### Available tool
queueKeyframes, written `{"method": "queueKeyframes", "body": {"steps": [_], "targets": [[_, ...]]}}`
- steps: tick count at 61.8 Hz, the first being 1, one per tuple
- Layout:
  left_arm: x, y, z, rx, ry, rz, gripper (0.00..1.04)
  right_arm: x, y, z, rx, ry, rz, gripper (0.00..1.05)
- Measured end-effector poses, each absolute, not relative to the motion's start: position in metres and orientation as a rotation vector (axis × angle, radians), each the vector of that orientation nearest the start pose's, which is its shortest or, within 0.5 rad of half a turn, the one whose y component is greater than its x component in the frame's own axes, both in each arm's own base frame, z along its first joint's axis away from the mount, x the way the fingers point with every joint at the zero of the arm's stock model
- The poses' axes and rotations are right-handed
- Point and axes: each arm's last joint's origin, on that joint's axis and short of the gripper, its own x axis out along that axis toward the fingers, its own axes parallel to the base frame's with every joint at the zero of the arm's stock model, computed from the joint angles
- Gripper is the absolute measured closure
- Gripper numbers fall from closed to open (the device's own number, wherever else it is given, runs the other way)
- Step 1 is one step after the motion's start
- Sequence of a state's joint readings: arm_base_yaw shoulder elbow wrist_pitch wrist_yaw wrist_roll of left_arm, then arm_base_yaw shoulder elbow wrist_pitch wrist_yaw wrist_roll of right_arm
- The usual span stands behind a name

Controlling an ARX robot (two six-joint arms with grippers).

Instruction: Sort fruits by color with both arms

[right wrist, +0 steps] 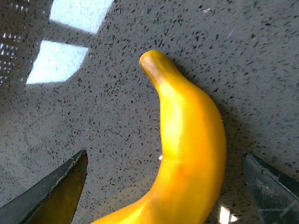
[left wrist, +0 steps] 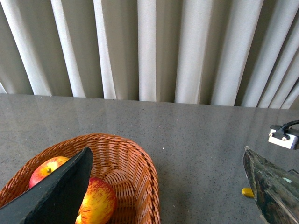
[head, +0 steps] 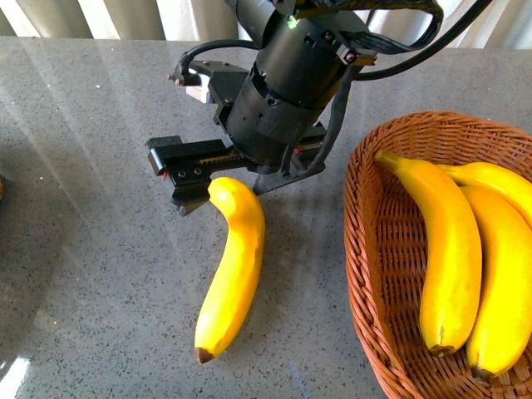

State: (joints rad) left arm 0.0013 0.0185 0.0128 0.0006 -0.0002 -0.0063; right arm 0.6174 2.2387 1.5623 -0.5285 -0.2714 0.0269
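One yellow banana (head: 233,266) lies on the grey table, brown tip toward me. My right gripper (head: 233,189) hangs open over its far end, one finger on each side without touching it. In the right wrist view the banana (right wrist: 191,140) lies in the gap between the right gripper's (right wrist: 163,156) spread fingers (right wrist: 65,191). Three bananas (head: 453,249) lie in the wicker basket (head: 357,249) at the right. My left gripper (left wrist: 167,154) is open and empty above another basket (left wrist: 140,158) holding two red apples (left wrist: 100,198), one partly hidden behind a finger.
Pale curtains (left wrist: 149,46) run along the table's far edge. The right arm's black cables (head: 399,50) loop above the banana basket. A white plug (left wrist: 282,136) and a yellow banana end (left wrist: 247,192) show at the side of the left wrist view.
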Motion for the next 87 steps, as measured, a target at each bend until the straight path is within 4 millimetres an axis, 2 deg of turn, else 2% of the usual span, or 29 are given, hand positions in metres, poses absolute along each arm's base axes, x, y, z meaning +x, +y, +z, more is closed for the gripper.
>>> {"method": "queueKeyframes", "body": {"steps": [16,28,36,44,50,53,58,62,67,71,76,79,81,87], "targets": [[0.098,0.000,0.166,-0.006,0.005,0.002,0.09,0.355,0.269,0.100,-0.227,1.268,0.748,0.09],[0.098,0.000,0.166,-0.006,0.005,0.002,0.09,0.357,0.270,0.099,-0.237,1.265,0.750,0.11],[0.098,0.000,0.166,-0.006,0.005,0.002,0.09,0.361,0.271,0.096,-0.242,1.260,0.739,0.29],[0.098,0.000,0.166,-0.006,0.006,0.002,0.09,0.365,0.268,0.096,-0.228,1.259,0.734,0.55],[0.098,0.000,0.166,-0.006,0.005,0.002,0.09,0.366,0.268,0.096,-0.199,1.262,0.746,0.67],[0.098,0.000,0.166,-0.006,0.005,0.002,0.09,0.367,0.268,0.099,-0.177,1.256,0.757,0.70],[0.098,0.000,0.166,-0.006,0.006,0.002,0.09,0.369,0.267,0.109,-0.141,1.232,0.771,0.71],[0.098,0.000,0.166,-0.006,0.005,0.002,0.09,0.371,0.264,0.125,-0.100,1.191,0.784,0.72],[0.098,0.000,0.166,-0.006,0.006,0.002,0.09,0.375,0.258,0.152,-0.040,1.116,0.801,0.72],[0.098,0.000,0.166,-0.006,0.005,0.002,0.09,0.375,0.244,0.183,0.016,1.022,0.816,0.72],[0.098,0.000,0.166,-0.006,0.006,0.002,0.09,0.371,0.218,0.215,0.068,0.923,0.814,0.72],[0.098,0.000,0.166,-0.006,0.005,0.002,0.09,0.368,0.203,0.228,0.087,0.885,0.804,0.72],[0.098,0.000,0.166,-0.006,0.005,0.002,0.09,0.362,0.180,0.239,0.111,0.851,0.783,0.72],[0.098,0.000,0.166,-0.006,0.005,0.002,0.09,0.350,0.139,0.244,0.143,0.835,0.729,0.72]]}}
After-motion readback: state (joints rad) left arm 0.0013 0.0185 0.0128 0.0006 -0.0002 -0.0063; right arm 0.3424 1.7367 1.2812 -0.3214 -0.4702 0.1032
